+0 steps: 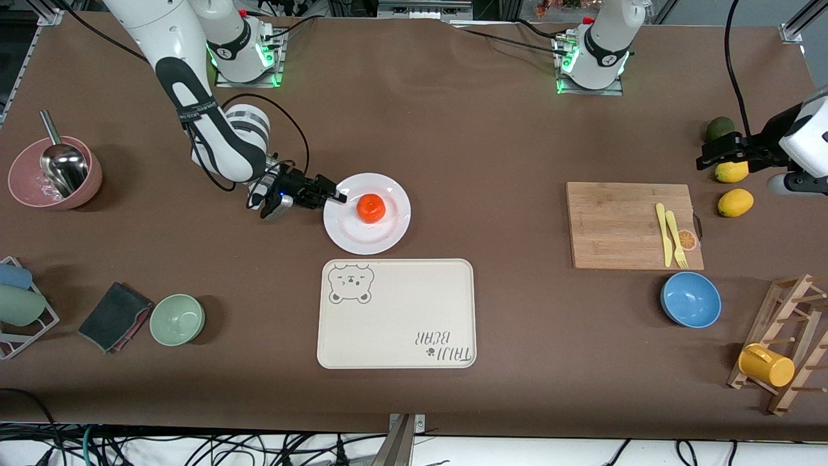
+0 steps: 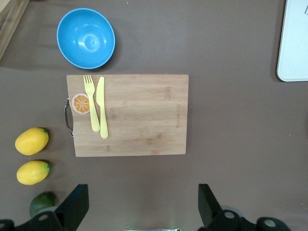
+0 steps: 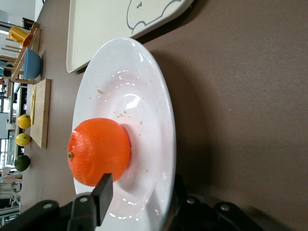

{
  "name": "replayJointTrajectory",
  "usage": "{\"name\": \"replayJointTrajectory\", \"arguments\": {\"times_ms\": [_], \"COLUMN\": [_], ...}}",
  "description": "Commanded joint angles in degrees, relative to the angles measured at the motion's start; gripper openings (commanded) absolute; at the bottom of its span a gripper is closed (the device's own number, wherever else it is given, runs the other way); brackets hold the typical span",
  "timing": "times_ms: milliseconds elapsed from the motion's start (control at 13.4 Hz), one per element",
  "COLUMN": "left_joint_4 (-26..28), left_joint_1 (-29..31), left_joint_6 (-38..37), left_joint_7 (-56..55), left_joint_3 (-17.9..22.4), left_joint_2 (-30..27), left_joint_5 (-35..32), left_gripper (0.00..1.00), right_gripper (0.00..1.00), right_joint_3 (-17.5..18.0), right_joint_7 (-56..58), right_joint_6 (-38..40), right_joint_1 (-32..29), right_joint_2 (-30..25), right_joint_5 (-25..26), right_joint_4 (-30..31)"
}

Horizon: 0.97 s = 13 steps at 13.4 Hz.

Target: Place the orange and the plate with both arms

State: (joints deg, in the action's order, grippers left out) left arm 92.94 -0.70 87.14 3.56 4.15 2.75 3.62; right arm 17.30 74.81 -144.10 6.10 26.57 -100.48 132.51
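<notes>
The white plate [image 1: 381,241] lies on the table, just farther from the front camera than the beige tray. The orange [image 1: 371,208] rests on it, near its middle. My right gripper [image 1: 336,194] is low at the plate's rim, on the side toward the right arm's end. It is open, with one finger over the rim and one under it. The right wrist view shows the plate [image 3: 130,96], the orange [image 3: 98,150] and my right gripper [image 3: 140,188] astride the rim. My left gripper [image 1: 711,154] waits open and empty above the lemons; in the left wrist view it [image 2: 143,211] holds nothing.
The bear-print tray [image 1: 396,314] lies nearer the front camera than the plate. A cutting board [image 1: 621,223] with yellow fork and knife, two lemons [image 1: 735,202], a lime [image 1: 719,128], a blue bowl [image 1: 691,299] and a mug rack [image 1: 783,343] are toward the left arm's end. A green bowl [image 1: 177,319], a cloth [image 1: 115,316] and a pink bowl [image 1: 55,173] are toward the right arm's end.
</notes>
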Motion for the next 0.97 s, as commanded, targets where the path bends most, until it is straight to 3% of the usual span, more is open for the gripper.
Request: {"name": "replayJointTrajectory", "arguments": {"times_ms": [0,224,373,522,895], "left_joint_4": [-1.5,-2.6,-3.9,-4.0,-4.8], "left_joint_1": [0.9,0.1,0.4,0.0,-0.2], "left_joint_6": [0.0,0.1,0.1,0.4,7.0], "left_joint_7": [3.5,8.3,16.5,17.4,17.3], "left_joint_3": [-0.6,-0.9,-0.7,-0.8,-0.9], "left_joint_2": [1.2,1.7,2.0,2.4,2.8], "left_joint_5": [0.0,-5.1,-5.0,-5.5,-4.8], "left_gripper": [1.00,1.00,1.00,1.00,1.00], "right_gripper": [0.46,0.20,0.09,0.01,0.00], "right_joint_3": [0.3,0.3,0.3,0.2,0.2], "right_joint_7": [2.3,2.3,2.3,2.3,2.1], "right_joint_6": [-0.9,-0.8,-0.8,-0.7,-0.6], "right_joint_1": [0.1,0.1,0.0,0.0,-0.2], "right_joint_2": [1.2,1.2,1.2,1.2,1.2], "right_joint_5": [-1.7,-1.7,-1.7,-1.7,-1.8], "right_joint_4": [-1.5,-1.7,-1.8,-2.0,-2.2]}}
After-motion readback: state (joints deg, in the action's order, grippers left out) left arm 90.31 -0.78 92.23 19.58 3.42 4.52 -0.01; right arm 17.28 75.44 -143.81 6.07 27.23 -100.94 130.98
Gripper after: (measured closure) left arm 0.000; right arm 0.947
